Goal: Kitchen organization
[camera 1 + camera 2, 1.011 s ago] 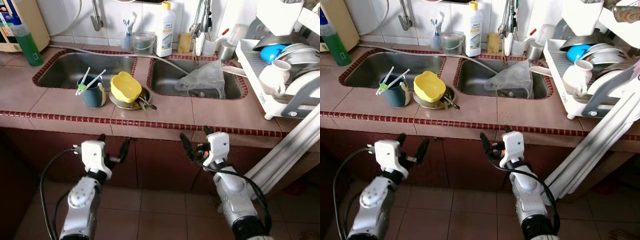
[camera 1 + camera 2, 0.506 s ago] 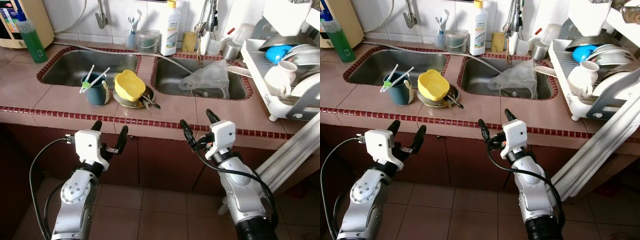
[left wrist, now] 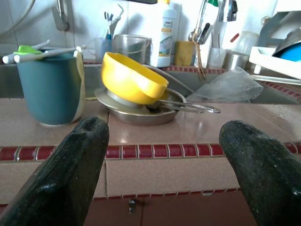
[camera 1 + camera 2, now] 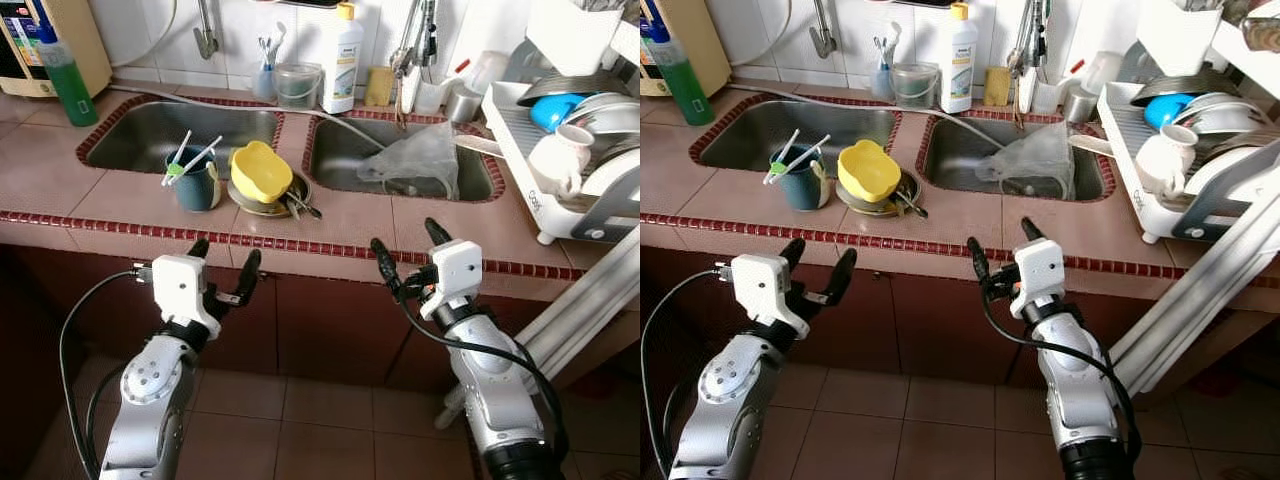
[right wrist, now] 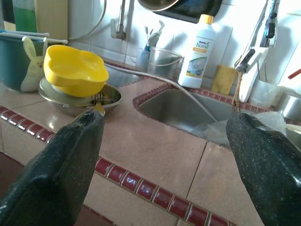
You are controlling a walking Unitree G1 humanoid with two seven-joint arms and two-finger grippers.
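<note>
Tiled counter (image 4: 440, 225) carried a yellow bowl (image 4: 256, 171) beside the teal cup (image 4: 197, 187); in front of its edge, left gripper (image 4: 222, 266) and right gripper (image 4: 407, 252) hovered with fingers spread.

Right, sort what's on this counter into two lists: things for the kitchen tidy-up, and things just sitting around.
For the job:
yellow bowl, tilted on the metal plate
cutlery on that plate
teal mug holding utensils
left gripper and right gripper, both open, in front of the counter edge

Just sitting around:
plastic bag in the right sink
white detergent bottle
green bottle
dish rack
</note>
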